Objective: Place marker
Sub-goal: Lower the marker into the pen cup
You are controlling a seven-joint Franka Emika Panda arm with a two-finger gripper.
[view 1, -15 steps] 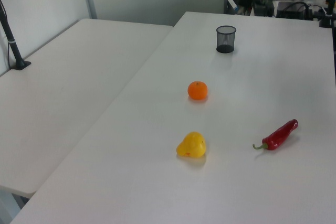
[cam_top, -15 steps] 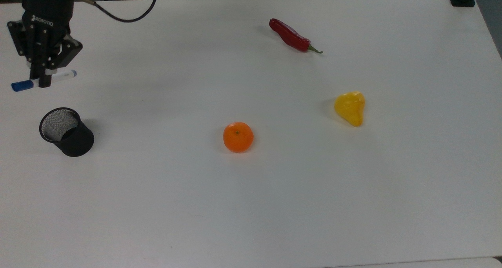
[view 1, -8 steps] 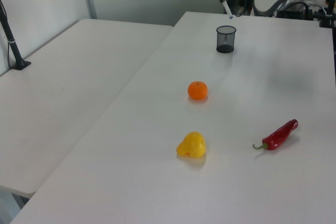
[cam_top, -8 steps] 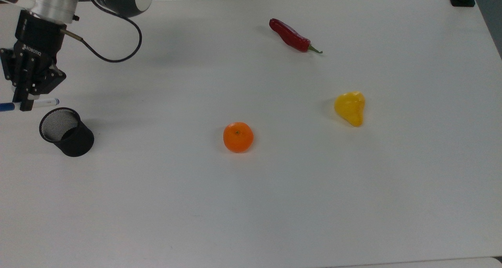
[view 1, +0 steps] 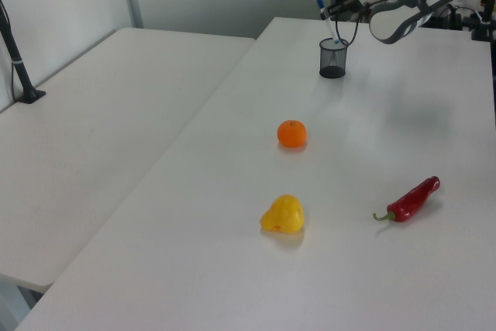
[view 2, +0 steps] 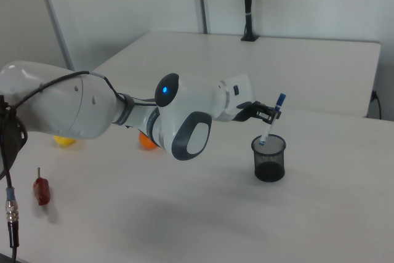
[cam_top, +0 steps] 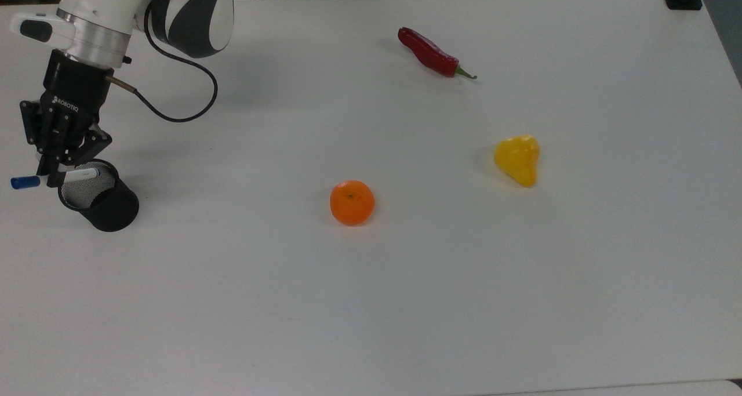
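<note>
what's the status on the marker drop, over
Gripper shut on slim white blue-capped marker. Marker tilted, lower tip at rim of black mesh cup. Nothing in the way.

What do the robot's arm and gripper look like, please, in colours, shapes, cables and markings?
The arm has rounded, glossy white shells with dark grey joint sections, and a small blue light glows on one joint in the right view. A silver ring sits at the wrist. Below it hangs the black gripper, angular with linkage-style fingers and white ROBOTIQ lettering. A thin black cable loops from the gripper's body back toward the arm.

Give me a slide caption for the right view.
Gripper holds the tilted marker, its lower tip entering the mesh cup.
</note>
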